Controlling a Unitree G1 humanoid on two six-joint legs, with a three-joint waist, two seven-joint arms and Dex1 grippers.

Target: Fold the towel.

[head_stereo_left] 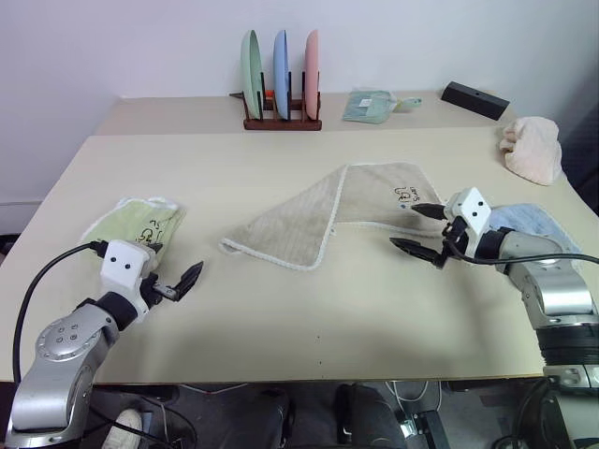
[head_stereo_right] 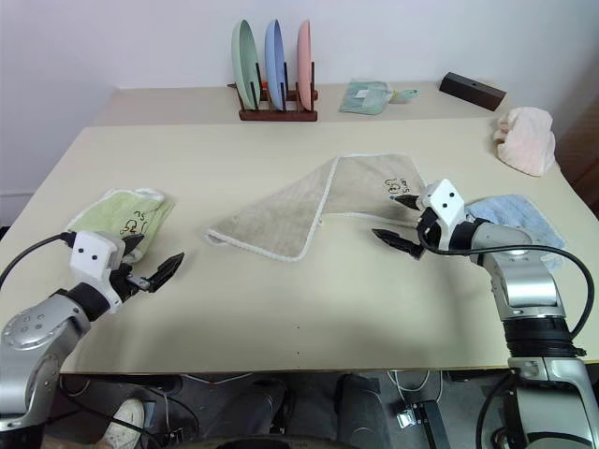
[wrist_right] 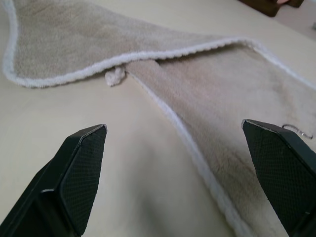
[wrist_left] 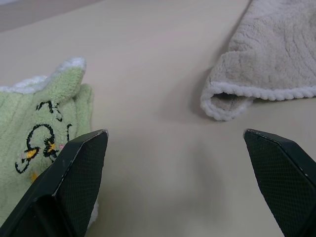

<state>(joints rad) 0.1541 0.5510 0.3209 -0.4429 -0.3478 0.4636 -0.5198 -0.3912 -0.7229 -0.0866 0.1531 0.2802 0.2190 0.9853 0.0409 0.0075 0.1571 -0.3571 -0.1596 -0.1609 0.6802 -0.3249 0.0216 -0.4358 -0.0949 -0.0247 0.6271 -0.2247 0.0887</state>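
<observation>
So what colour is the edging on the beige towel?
White, a stitched trim round the towel; the right wrist view shows it best.

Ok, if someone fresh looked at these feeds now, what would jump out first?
The beige towel lies mid-table, partly folded, one flap doubled over. The right gripper hovers open at its near right edge, and the left gripper hangs open beside a green towel. At the back, three pastel plates stand upright in a rack.
</observation>
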